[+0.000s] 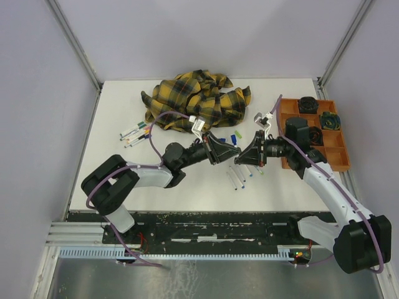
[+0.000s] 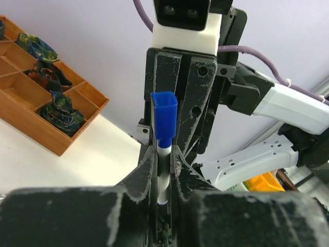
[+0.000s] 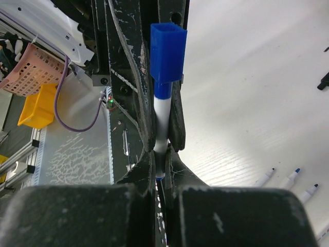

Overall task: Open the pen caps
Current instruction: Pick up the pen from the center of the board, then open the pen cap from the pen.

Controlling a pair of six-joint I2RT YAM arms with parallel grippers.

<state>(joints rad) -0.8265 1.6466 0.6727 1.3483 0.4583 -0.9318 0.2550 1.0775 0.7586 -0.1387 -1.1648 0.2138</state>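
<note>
**A:** where's the pen (image 3: 160,118) at?

**B:** Middle of the table (image 1: 187,184). Scuffed black left pincer (image 2: 163,157) and right pincer (image 3: 161,154) are both clenched on its smooth white barrel, boxy blue plastic cap (image 3: 167,51) still on. Crumpled plaid cloth (image 1: 196,99) sits by the far edge.

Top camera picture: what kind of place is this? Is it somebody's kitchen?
Not a kitchen; most likely a robot lab test bench. The left gripper and right gripper, on arms bolted to a metal rail beside a white table, pinch one pen. Plain panels wall it in.
</note>
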